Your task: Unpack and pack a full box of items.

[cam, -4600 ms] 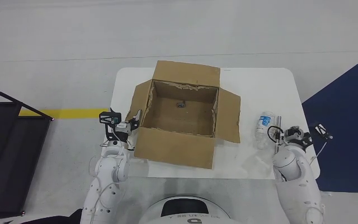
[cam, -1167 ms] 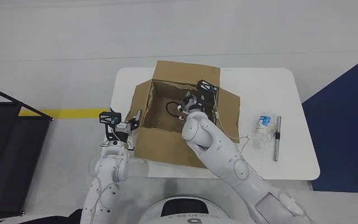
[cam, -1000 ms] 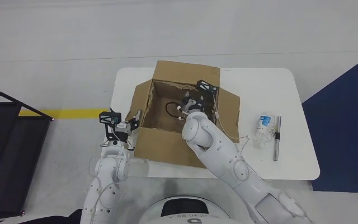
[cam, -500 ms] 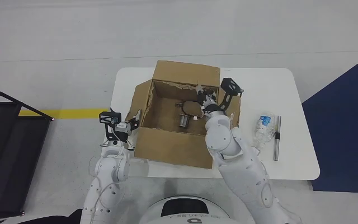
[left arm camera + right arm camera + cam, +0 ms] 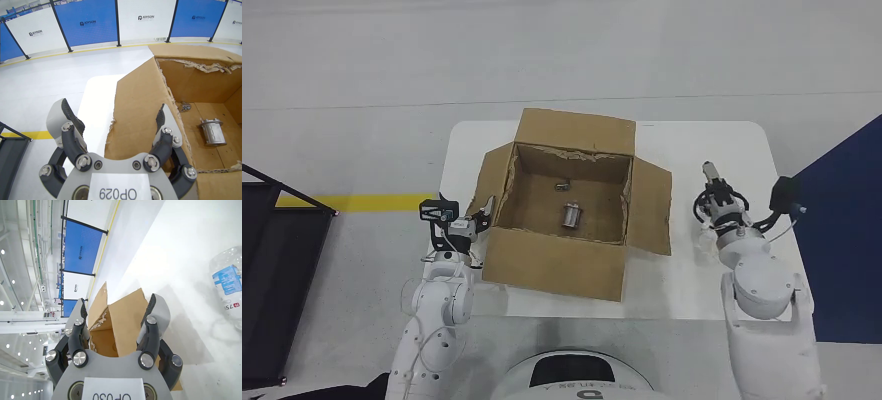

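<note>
Brown cardboard box has only 2 grey metal parts in; clear plastic bottle still out. Left gripper, right gripper spread, empty.

I see the box on the tabletop, a cylinder inside with a small fitting at its 12 o'clock; a bottle lies at the box's 3 o'clock.

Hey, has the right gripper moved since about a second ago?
Yes. The right gripper left the inside of the cardboard box and is now over the table, beyond its right-side flap.
</note>
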